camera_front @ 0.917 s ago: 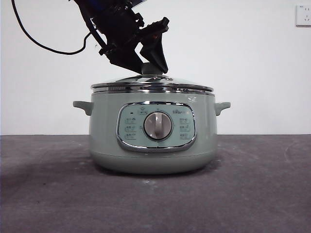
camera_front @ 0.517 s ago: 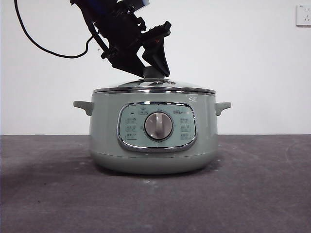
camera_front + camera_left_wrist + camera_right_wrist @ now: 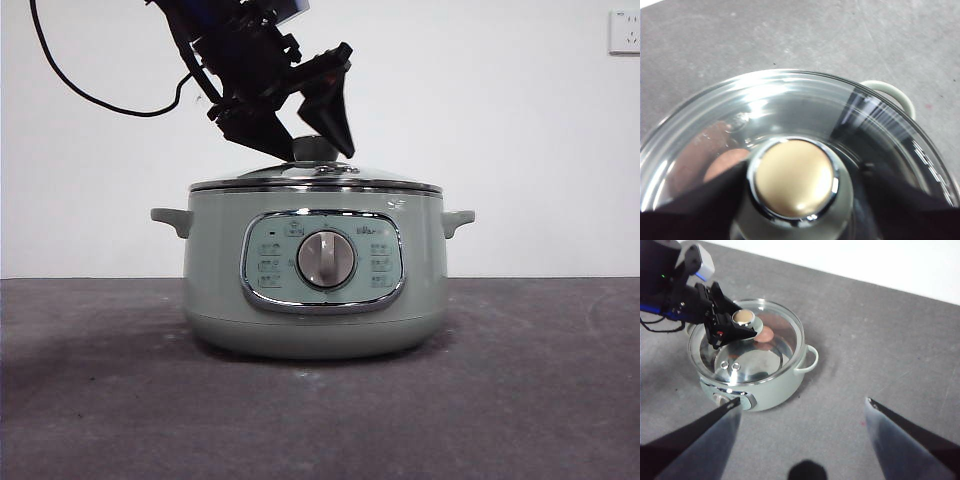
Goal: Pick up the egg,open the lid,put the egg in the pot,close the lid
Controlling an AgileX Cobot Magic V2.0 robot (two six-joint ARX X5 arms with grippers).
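With lid (image 3: 315, 180) seated flat on pot (image 3: 315, 270), pot mid-table (image 3: 520, 400), left gripper (image 3: 312, 148) jaws spread either side of knob (image 3: 793, 178), gripping nothing, egg (image 3: 766, 333) inside pot under glass, right gripper (image 3: 802, 412) wide open, empty, well apart.

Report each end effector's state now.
Left end effector: open, jaws either side of the lid knob, not clamped.
Right end effector: open, holding nothing.
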